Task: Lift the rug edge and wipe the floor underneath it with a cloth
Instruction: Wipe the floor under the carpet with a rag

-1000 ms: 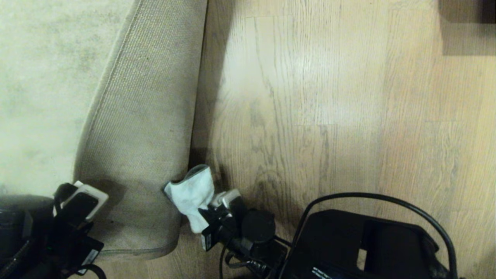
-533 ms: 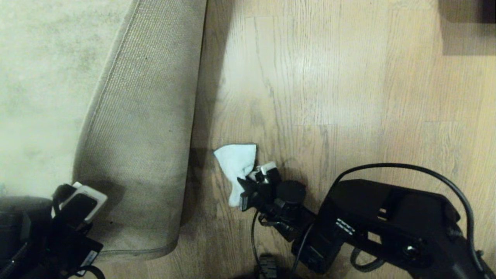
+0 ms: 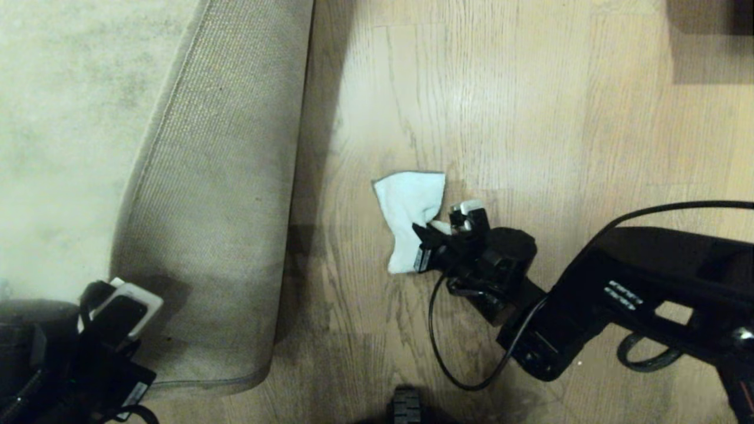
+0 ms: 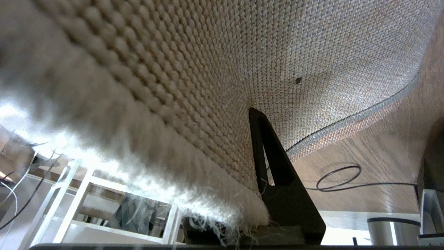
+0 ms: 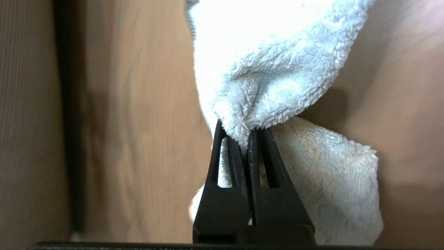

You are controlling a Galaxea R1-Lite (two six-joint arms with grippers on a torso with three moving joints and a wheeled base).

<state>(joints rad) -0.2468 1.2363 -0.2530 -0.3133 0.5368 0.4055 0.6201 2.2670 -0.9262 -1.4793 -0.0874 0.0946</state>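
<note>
The right gripper (image 3: 437,231) has its fingers (image 5: 258,163) clenched on the cloth (image 3: 409,206), which lies on the floor (image 3: 530,129) well apart from the rug edge (image 3: 224,194) that the left gripper (image 3: 126,297) grips, folded up.

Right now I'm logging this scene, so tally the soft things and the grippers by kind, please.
Rug: 1, its rug edge lifted by the left gripper
Cloth: 1, the cloth pinched in the right gripper
Grippers: 2
Total: 4
</note>
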